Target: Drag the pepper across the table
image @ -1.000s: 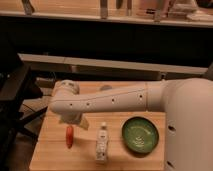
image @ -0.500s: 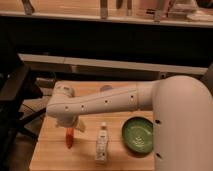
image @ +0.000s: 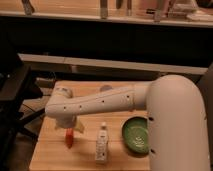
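Note:
The small orange-red pepper [image: 69, 138] lies on the left part of the light wooden table [image: 55, 157], standing lengthwise. My white arm reaches from the right across the table. My gripper [image: 73, 126] hangs under the arm's left end, right above the pepper's top end but still several cm over it. A pale finger [image: 79, 126] shows next to the pepper.
A white bottle [image: 102, 142] lies on the table just right of the pepper. A green bowl [image: 136, 135] sits at the right, partly behind my arm. A black chair [image: 15, 100] stands left of the table. A dark counter runs behind.
The arm's left end has come down and nearer, so the gripper now sits over the pepper's top. Pepper, bottle and bowl stay in place on the table.

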Robot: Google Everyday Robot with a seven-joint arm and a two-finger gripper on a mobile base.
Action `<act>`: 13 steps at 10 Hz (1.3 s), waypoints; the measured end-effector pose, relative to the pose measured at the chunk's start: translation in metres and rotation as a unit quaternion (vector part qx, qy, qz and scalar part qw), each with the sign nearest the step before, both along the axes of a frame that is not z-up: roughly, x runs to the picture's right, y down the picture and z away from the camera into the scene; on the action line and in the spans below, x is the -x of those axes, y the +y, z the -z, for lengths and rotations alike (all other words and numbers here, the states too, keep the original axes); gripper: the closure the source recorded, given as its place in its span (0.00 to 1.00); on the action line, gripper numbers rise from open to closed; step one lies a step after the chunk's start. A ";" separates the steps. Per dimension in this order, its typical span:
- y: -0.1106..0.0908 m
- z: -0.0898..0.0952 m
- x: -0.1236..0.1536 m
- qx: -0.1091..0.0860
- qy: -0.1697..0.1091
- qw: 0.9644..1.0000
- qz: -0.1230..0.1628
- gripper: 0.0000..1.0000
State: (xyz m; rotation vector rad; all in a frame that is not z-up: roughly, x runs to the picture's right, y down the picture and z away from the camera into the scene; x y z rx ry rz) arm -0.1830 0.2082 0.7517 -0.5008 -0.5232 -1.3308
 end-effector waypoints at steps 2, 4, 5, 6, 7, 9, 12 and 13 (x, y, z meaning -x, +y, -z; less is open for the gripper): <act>0.005 -0.005 0.003 0.007 -0.006 1.000 0.011 0.20; 0.011 -0.011 0.008 0.016 -0.012 1.000 0.024 0.20; 0.012 -0.013 0.010 0.017 -0.014 0.999 0.028 0.20; 0.014 -0.015 0.013 0.021 -0.016 0.999 0.033 0.20; 0.016 -0.018 0.015 0.024 -0.018 0.999 0.037 0.20; 0.018 -0.022 0.019 0.028 -0.023 0.998 0.048 0.20; 0.019 -0.031 0.022 0.034 -0.026 0.997 0.062 0.20; 0.020 -0.032 0.024 0.036 -0.027 0.997 0.066 0.20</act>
